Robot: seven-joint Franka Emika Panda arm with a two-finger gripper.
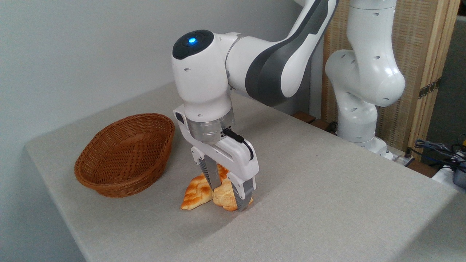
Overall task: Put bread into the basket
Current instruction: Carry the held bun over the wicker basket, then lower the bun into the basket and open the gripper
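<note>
My arm (269, 69) is glossy white with dark grey joint panels, a blue light on its wrist cap, a silver collar, and a black cable looping over the white end effector (228, 193).

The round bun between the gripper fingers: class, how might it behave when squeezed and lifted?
The bun looks puffy and lumpy, so probably light and somewhat squashy. Its cracked top should grip rather than slip. It touches the braided loaf, so lifting may nudge that.

One bread (225, 196), one braided loaf (194, 193), one basket (109, 182), one table (327, 189).
</note>
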